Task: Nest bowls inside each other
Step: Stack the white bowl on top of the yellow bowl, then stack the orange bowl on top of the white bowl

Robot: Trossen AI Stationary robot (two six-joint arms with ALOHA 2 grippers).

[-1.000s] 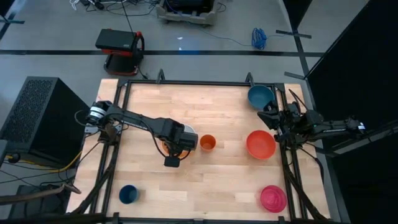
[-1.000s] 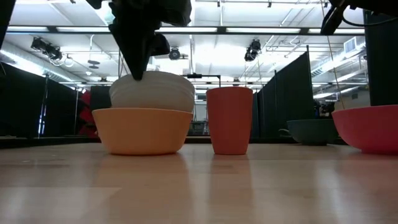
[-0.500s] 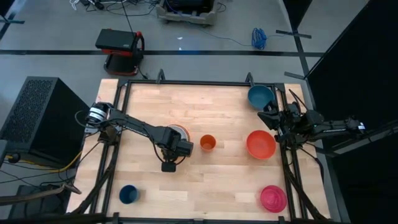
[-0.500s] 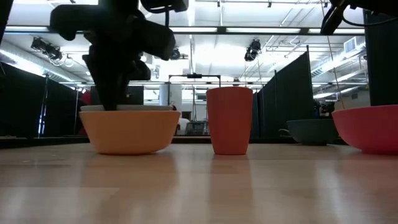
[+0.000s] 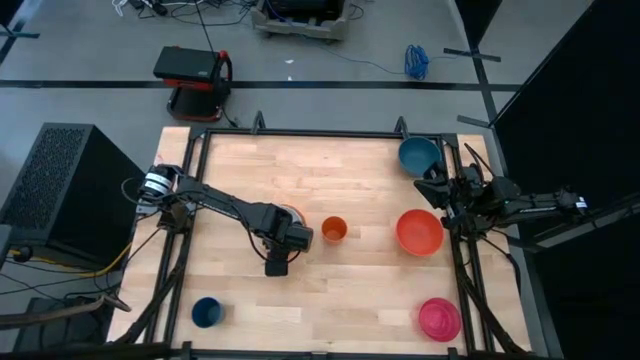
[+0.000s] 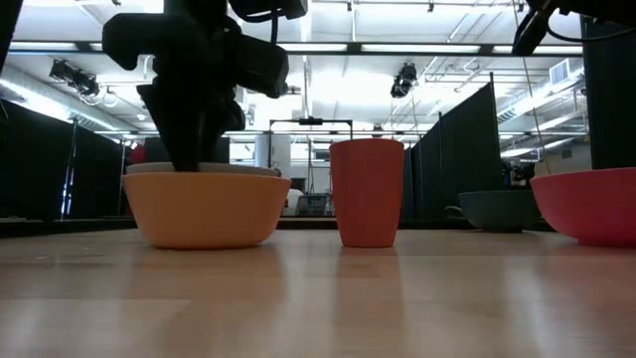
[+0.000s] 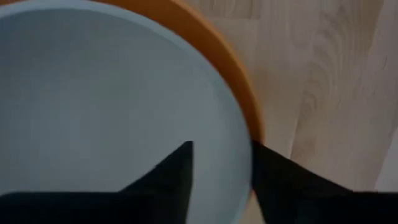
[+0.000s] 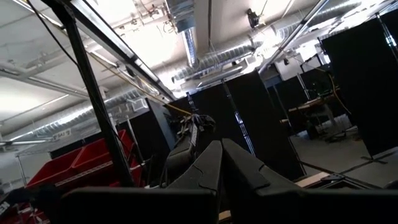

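White bowl (image 7: 112, 106) sits inside the orange bowl (image 7: 239, 81); the left gripper (image 7: 221, 180), partly open, straddles their rims without squeezing.

Robotics lab hall, black partition curtains (image 6: 467, 149), exposed ceiling ducts (image 8: 249, 50), floor cables (image 5: 415, 62)

Light: bright, even, from ceiling strip lamps (image 6: 467, 48) overhead.
Backlight: dark arm (image 6: 199, 80) silhouetted in low view.
Glare: pale sheen on light wooden tabletop (image 6: 328, 298).
Blur: left wrist view soft, close-up.
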